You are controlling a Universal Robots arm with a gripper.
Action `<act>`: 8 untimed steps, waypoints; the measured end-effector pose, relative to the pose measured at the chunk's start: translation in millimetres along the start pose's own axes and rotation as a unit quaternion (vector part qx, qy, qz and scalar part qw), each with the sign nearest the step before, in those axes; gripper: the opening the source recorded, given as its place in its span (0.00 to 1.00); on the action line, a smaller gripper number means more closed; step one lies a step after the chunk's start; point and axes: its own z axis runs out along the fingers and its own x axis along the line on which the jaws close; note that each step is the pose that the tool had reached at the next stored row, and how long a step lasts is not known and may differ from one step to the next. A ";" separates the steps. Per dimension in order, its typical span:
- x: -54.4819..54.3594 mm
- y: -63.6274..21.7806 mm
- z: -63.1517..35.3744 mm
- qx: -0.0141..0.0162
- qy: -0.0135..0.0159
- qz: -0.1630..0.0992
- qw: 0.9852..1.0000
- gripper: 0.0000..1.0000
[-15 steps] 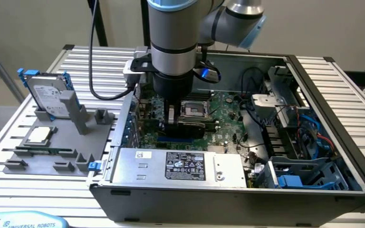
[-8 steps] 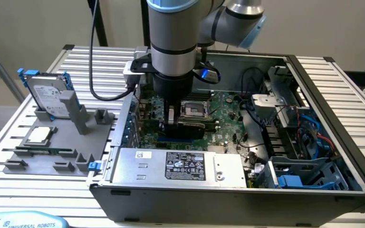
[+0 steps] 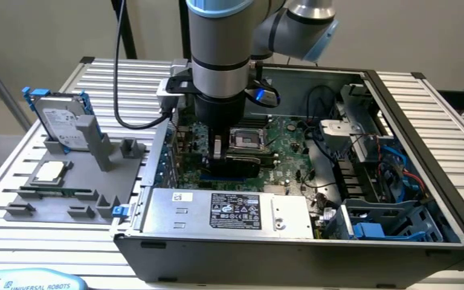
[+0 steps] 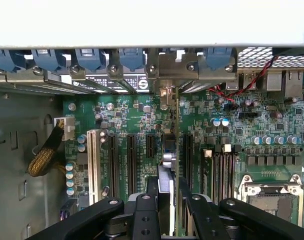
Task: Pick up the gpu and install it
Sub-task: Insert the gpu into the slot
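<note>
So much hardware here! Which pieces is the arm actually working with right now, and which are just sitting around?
In use:
- black two-finger gripper, shut on the thin flat gpu card
- green motherboard with its black expansion slots
- grey open computer case

Just lying about:
- silver hard drive with blue rails
- small square silver processor chip
- grey parts holder

"UNIVERSAL ROBOTS" is printed on the pale blue plate [image 3: 29, 280] off to the left of the computer case [image 3: 296, 254]. The power supply's label [image 3: 235, 211] is too small to read.

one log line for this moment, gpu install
gripper: shut on gpu | gpu: edge-on, upright above motherboard slots | location: inside pc case
</note>
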 end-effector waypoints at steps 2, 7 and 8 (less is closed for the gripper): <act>0.0 0.1 0.2 0.000 0.000 0.000 1.000 0.27; 0.0 0.6 0.7 0.000 0.000 0.000 1.000 0.27; 0.0 0.7 0.7 0.000 0.000 0.000 1.000 0.27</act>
